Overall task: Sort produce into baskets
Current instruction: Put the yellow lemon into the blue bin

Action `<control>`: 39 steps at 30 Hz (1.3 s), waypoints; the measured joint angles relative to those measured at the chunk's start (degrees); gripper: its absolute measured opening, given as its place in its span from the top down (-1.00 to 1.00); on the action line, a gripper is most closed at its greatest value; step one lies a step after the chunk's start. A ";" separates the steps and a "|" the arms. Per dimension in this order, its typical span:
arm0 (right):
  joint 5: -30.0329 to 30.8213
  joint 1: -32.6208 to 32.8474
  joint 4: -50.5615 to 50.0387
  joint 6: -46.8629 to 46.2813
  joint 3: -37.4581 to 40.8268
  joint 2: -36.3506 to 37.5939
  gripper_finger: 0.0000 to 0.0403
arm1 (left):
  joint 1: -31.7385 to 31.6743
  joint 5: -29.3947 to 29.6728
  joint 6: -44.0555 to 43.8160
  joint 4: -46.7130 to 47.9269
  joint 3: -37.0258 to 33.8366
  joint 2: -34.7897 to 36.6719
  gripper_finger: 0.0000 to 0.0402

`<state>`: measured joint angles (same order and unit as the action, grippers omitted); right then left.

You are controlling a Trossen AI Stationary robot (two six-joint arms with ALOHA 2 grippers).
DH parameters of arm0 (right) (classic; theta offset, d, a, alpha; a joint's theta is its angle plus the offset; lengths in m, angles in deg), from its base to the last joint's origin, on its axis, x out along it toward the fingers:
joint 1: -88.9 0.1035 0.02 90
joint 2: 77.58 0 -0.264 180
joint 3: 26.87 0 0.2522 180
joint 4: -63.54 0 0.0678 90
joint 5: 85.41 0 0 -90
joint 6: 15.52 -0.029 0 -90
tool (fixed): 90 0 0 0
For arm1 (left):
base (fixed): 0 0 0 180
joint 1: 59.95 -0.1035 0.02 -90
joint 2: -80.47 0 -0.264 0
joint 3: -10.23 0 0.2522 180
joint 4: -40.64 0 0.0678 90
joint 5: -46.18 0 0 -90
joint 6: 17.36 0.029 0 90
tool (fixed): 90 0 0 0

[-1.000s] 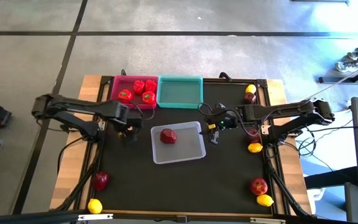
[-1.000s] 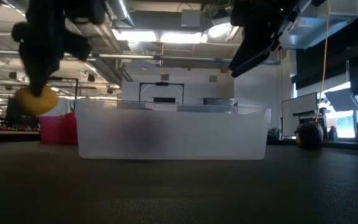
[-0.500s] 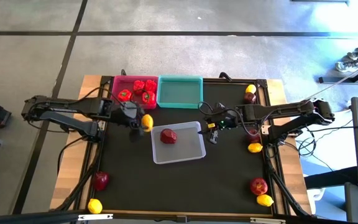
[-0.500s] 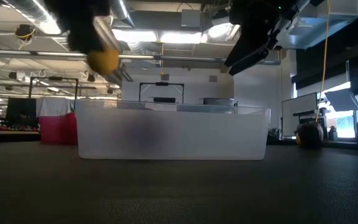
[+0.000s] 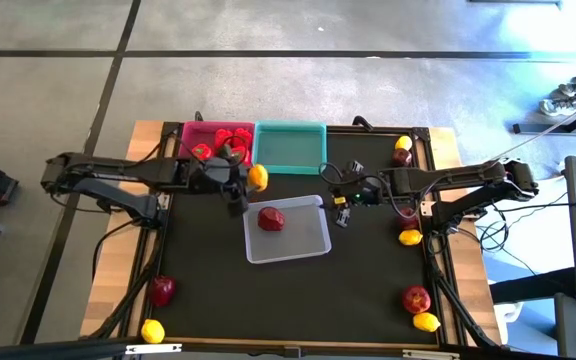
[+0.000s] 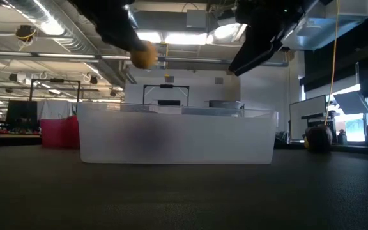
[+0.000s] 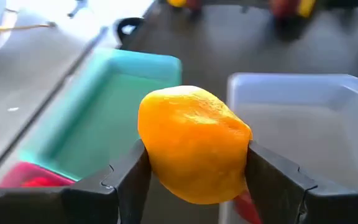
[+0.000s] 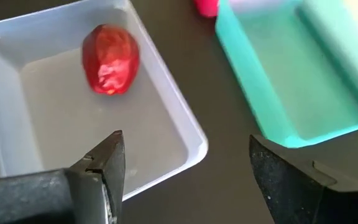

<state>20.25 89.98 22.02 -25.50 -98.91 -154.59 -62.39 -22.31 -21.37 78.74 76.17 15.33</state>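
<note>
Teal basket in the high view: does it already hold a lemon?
No. The teal basket is bare inside; the lemon is gripped by the left gripper beside its near-left corner.

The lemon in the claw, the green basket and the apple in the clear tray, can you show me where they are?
lemon (image 7: 191,149): left wrist view, middle of its peel.
teal basket (image 5: 288,150): high view, bare floor.
apple (image 8: 110,59): right wrist view, middle of its skin.

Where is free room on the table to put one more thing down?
The black mat in front of the translucent grey-white plastic tray is bare, between the fruit at both front corners. The teal plastic tray is empty. The pink plastic tray is crowded with glossy red peppers, and the left tool holds a yellow lemon beside it.
</note>
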 joint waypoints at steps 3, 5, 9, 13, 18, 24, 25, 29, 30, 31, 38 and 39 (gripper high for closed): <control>1.91 -0.04 1.37 1.15 0.00 0.00 -0.32 | -2.17 2.91 2.49 -3.12 0.00 -2.50 -0.12; 2.21 -0.04 1.77 1.27 0.00 0.00 -0.32 | -4.06 4.18 4.13 -5.63 0.00 -4.57 -0.12; 2.19 -0.04 1.76 0.35 0.00 0.00 -0.32 | -8.66 4.55 7.74 -10.89 0.00 -10.13 -0.12; 2.19 -0.04 1.64 -0.94 0.00 0.00 -0.32 | -13.66 4.54 11.32 -17.08 -0.02 -16.12 -0.12; 2.19 -0.04 1.63 -3.53 0.00 0.00 -0.32 | -19.57 4.18 10.81 -20.63 -0.02 -22.41 -0.12; 2.10 0.00 1.49 -5.13 0.00 0.00 -0.32 | -24.85 -3.19 7.15 -20.67 -0.04 -27.10 -0.12; 1.79 0.00 1.49 -5.19 0.00 0.00 -0.32 | -25.40 -4.03 7.12 -20.58 -0.04 -27.58 -0.12; 1.57 0.02 1.41 -5.21 0.00 0.00 -0.32 | -26.44 -4.99 7.08 -20.28 -0.04 -29.09 -0.12; 1.21 0.00 1.36 -5.22 0.00 0.00 -0.32 | -26.49 -5.00 7.10 -20.35 -0.04 -29.30 -0.12; 1.20 0.01 1.17 -5.30 0.00 0.00 -0.32 | -26.49 -5.00 7.19 -20.14 -0.04 -29.38 -0.12; 1.18 0.01 -1.32 -7.60 0.00 0.00 -0.32 | -26.05 -5.02 7.98 -20.72 -0.04 -29.21 -0.13; 1.18 0.01 -1.58 -7.81 0.00 0.00 -0.32 | -26.05 -5.02 7.86 -20.70 -0.04 -29.21 -0.13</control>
<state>21.43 89.99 20.45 -33.32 -98.91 -154.59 -88.44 -27.33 -13.51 58.05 76.13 -13.87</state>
